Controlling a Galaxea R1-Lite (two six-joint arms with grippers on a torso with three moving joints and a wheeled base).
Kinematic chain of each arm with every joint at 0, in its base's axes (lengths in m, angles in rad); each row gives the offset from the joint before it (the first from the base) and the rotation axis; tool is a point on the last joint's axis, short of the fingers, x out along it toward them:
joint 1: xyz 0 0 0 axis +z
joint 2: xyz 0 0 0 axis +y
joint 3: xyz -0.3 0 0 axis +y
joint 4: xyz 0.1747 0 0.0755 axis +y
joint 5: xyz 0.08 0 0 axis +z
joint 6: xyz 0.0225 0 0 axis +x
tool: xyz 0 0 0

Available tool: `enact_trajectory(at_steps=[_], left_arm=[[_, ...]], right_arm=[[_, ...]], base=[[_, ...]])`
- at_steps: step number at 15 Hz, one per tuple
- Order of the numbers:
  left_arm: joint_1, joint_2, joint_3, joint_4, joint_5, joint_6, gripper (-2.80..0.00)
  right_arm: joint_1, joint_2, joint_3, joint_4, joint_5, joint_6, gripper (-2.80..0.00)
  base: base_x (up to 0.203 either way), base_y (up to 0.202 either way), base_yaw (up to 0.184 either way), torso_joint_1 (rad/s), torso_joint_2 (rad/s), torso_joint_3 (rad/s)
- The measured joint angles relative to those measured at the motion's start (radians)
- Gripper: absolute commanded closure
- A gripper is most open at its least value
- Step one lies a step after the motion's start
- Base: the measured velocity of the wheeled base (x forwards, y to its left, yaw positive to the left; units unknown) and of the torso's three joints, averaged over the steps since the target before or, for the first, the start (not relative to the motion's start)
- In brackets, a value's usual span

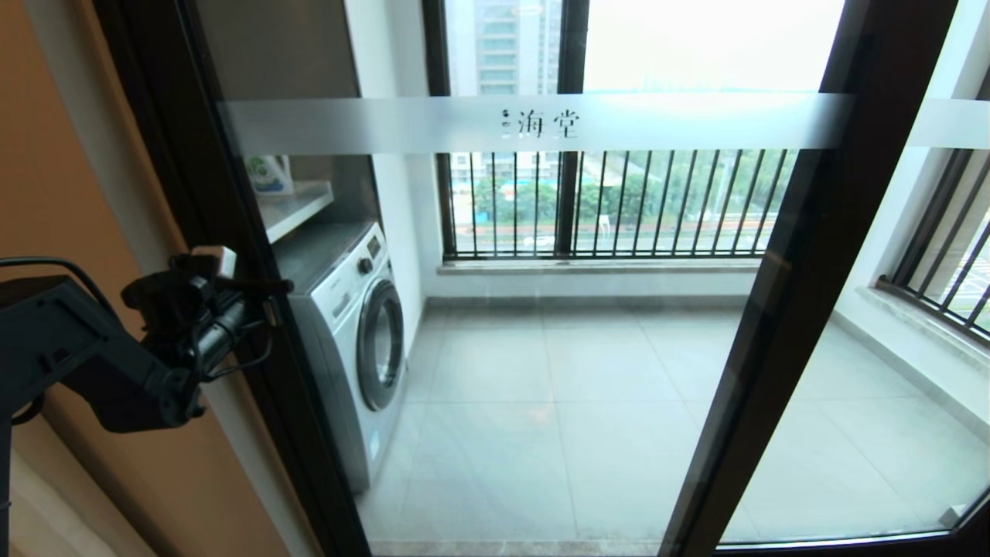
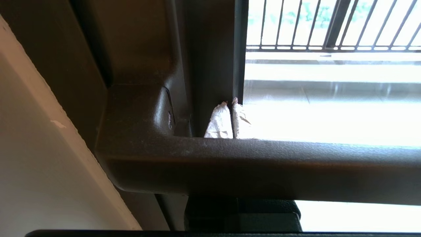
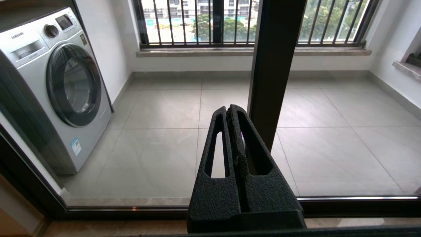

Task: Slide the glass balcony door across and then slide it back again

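Note:
The glass balcony door [image 1: 580, 387] fills the head view, with a frosted band and two characters [image 1: 549, 124] across it. Its dark left stile [image 1: 224, 193] stands against the wall jamb. My left gripper [image 1: 271, 290] reaches that stile at handle height. In the left wrist view the dark handle [image 2: 263, 168] lies across the fingers. The white-wrapped fingertips [image 2: 220, 121] show beyond it, pressed together against the frame; the left gripper [image 2: 232, 103] is shut with nothing between them. My right gripper [image 3: 229, 110] is shut and empty, low before the glass, near a dark upright stile [image 3: 276, 65].
A silver washing machine [image 1: 363, 340] stands behind the glass at the left, under a shelf [image 1: 298, 209] with a bottle. The barred window [image 1: 619, 201] closes the balcony's far side. An orange-brown wall [image 1: 62, 155] is at my left. A second dark stile [image 1: 804, 271] slants at the right.

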Motion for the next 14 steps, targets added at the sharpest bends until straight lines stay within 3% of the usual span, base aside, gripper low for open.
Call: enact_trajectory(at_steps=[6, 9, 14], left_arm=[[0.001, -0.039, 0.043, -0.013, 0.000, -0.012, 0.00], [0.002, -0.067, 0.198, -0.044, -0.075, -0.019, 0.00], [0.001, -0.111, 0.494, -0.278, -0.206, -0.084, 0.00]], right_arm=[[0.000, 0.000, 0.000, 0.000, 0.000, 0.000, 0.00], [0.000, 0.000, 0.000, 0.000, 0.000, 0.000, 0.00], [0.000, 0.000, 0.000, 0.000, 0.000, 0.000, 0.00]], base=[[0.000, 0.000, 0.000, 0.000, 0.00, 0.000], [0.000, 0.000, 0.000, 0.000, 0.00, 0.000], [0.000, 0.000, 0.000, 0.000, 0.00, 0.000]])
